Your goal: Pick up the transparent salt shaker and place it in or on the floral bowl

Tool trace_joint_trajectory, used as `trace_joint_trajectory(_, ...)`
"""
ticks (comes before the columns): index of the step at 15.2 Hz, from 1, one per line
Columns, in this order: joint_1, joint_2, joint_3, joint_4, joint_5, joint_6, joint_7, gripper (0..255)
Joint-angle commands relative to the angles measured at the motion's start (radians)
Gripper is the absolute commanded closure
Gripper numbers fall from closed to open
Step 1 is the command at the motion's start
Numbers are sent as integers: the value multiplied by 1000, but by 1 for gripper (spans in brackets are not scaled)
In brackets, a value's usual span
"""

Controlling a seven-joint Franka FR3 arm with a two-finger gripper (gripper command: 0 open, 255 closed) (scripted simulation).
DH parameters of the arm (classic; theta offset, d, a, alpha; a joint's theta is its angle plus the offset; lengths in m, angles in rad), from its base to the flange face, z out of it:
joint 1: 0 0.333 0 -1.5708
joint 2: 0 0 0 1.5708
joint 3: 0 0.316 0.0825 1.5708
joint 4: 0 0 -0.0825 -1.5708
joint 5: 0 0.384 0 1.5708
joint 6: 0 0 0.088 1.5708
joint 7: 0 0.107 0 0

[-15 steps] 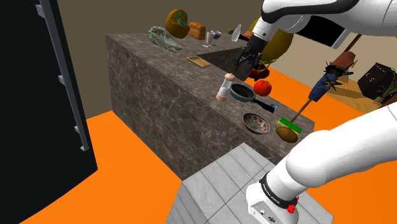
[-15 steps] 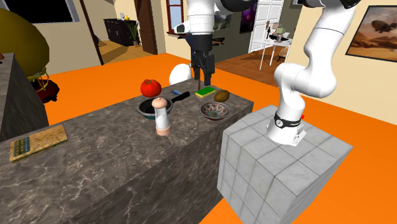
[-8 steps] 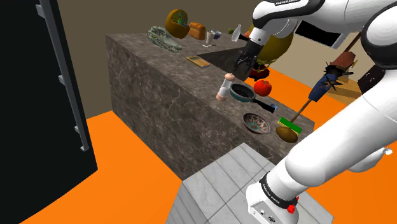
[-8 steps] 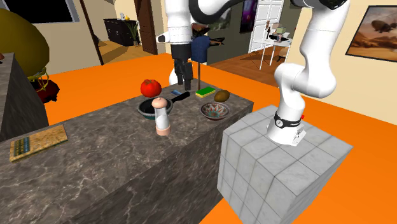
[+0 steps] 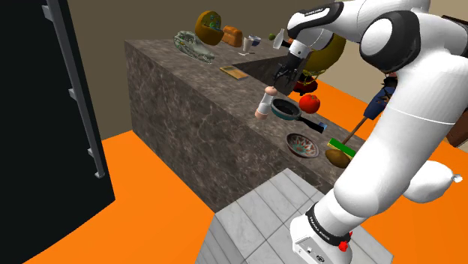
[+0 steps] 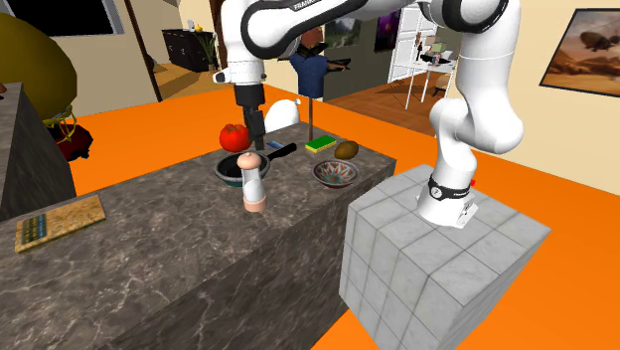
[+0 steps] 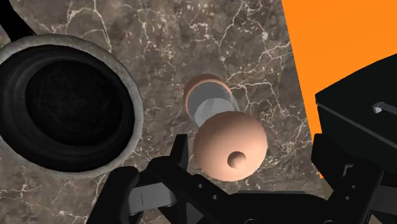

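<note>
While tool hovers above, salt shaker upright: pink cap, clear body.

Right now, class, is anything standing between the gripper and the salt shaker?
Nothing visible does. The open gripper hangs above the salt shaker, with its rounded cap in line between the fingers. The dark pan stands beside the shaker on the stone counter, off that line.
</note>
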State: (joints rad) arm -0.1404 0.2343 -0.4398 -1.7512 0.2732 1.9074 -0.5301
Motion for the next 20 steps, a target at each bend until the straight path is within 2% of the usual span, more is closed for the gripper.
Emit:
trace_joint_trajectory(1,-15,50,2,31,24,10,-23,0)
trace_joint_trajectory(8,-9,73,12,-26,42,88,-35,0)
trace_joint_trajectory(15,-9,73,12,-26,42,88,-35,0)
trace_joint_trajectory(16,-9,73,12,-26,42,88,-35,255)
trace_joint_trajectory(20,-9,73,12,-26,42,88,-35,255)
